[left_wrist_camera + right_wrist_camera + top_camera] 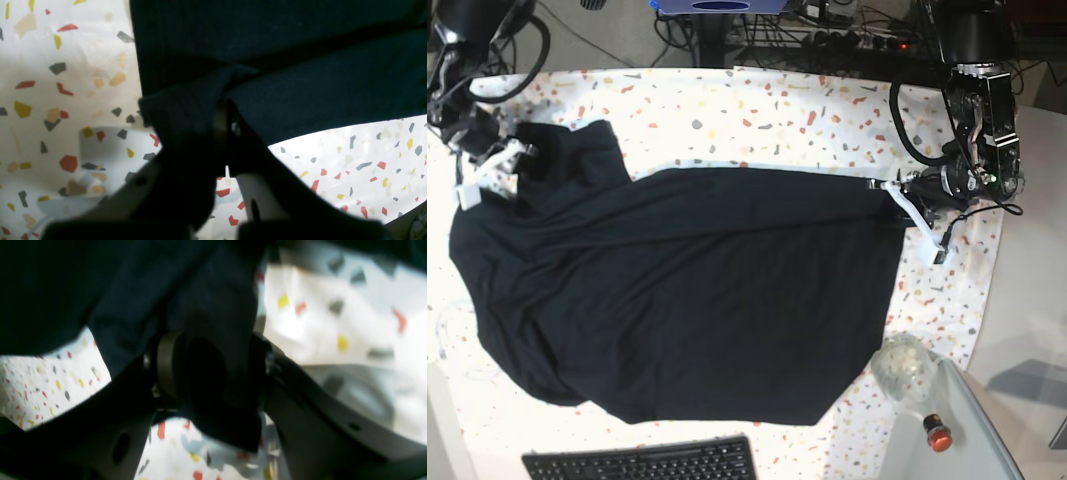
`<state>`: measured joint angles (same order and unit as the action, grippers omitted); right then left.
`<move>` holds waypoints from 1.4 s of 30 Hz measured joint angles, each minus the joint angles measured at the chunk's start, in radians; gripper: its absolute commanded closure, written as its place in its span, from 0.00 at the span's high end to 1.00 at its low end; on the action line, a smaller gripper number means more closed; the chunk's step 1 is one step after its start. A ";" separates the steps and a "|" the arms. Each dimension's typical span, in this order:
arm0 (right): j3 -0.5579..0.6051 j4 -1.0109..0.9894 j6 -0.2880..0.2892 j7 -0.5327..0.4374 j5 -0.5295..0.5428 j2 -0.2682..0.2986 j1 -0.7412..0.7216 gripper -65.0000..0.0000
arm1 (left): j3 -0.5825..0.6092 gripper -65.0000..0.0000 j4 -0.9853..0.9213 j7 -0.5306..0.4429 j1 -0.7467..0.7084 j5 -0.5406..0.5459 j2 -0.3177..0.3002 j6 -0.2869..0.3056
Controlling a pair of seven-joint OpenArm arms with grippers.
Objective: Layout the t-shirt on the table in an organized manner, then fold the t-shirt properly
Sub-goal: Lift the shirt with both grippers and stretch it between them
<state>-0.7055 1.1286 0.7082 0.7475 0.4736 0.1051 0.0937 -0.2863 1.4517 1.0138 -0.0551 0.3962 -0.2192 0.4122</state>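
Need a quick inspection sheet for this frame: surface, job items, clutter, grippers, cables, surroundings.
Surface: table under a white speckled cloth, wrinkled near the right edge of the base view.
Job's things: black t-shirt spread wide but uneven, creases across the body, the part by the right gripper bunched.
Clutter: black keyboard at the near edge; clear glass bottle with red cap lying at the near right corner.
Grippers: left gripper shut on a fold of the shirt's edge; right gripper has fabric between its jaws, grip not clear.
Cables: black cables loop beside the left arm; more lie on the floor beyond the table.
Surroundings: plain grey-white side surface to the right.
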 measured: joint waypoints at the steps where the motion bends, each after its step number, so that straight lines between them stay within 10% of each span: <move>1: 0.006 -0.015 0.000 -0.005 0.000 0.007 -0.012 0.41 | 0.000 0.00 0.000 0.000 0.000 0.000 0.000 0.000; 5: 0.007 -0.034 0.000 -0.035 0.003 0.010 -0.018 0.35 | 0.000 0.00 0.000 0.000 0.000 0.000 0.000 0.000; 9: 0.003 -0.036 -0.010 -0.022 -0.012 0.011 -0.018 0.00 | 0.000 0.00 0.000 0.000 0.000 0.000 0.000 0.000; 30: -0.220 0.689 -0.012 0.446 -0.031 -0.071 0.201 0.00 | -0.006 0.00 0.365 0.003 -0.318 0.008 -0.004 0.006; 37: -0.237 0.636 -0.011 0.468 -0.035 -0.060 0.204 0.00 | -0.007 0.00 0.398 0.000 -0.413 0.004 -0.009 0.003; 42: -0.230 0.634 -0.011 0.460 -0.024 -0.062 0.235 0.00 | -0.126 0.00 0.468 0.001 -0.506 0.021 0.000 -0.117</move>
<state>-0.9360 1.7630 0.6971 1.2076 0.4496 0.0433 0.3286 -0.4122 1.9202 1.0145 -0.5610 0.4175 -0.2195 0.2947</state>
